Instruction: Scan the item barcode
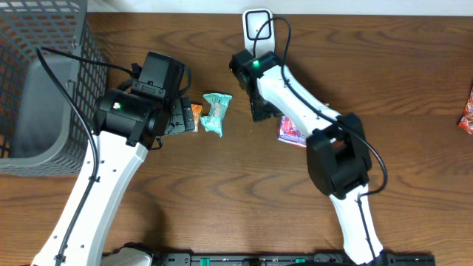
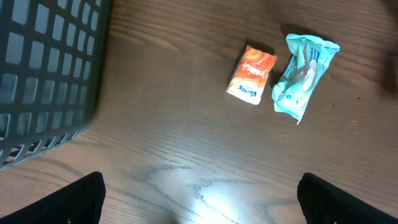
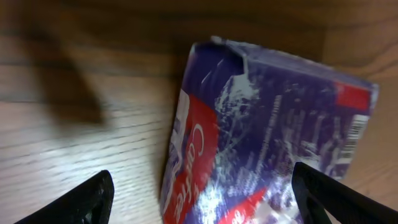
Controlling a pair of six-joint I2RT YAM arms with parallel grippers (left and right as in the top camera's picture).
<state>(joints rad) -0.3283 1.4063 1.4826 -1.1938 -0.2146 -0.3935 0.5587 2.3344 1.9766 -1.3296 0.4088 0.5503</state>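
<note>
A purple and red packet [image 3: 267, 130] lies on the wooden table, with a barcode [image 3: 356, 132] at its right edge. My right gripper [image 3: 202, 208] is open, and its two dark fingers stand wide on either side of the packet's near end. From overhead, that packet [image 1: 290, 133] is partly hidden under the right arm, just right of the right gripper [image 1: 261, 109]. My left gripper [image 2: 199, 214] is open over bare wood, short of an orange packet [image 2: 252, 74] and a teal packet [image 2: 305, 74]. A white scanner [image 1: 257, 26] stands at the table's far edge.
A grey plastic basket [image 1: 33, 89] fills the left side, close to the left arm; its mesh wall [image 2: 43, 68] shows in the left wrist view. An orange snack bag [image 1: 467, 111] lies at the right edge. The teal packet [image 1: 216, 113] lies between the two grippers.
</note>
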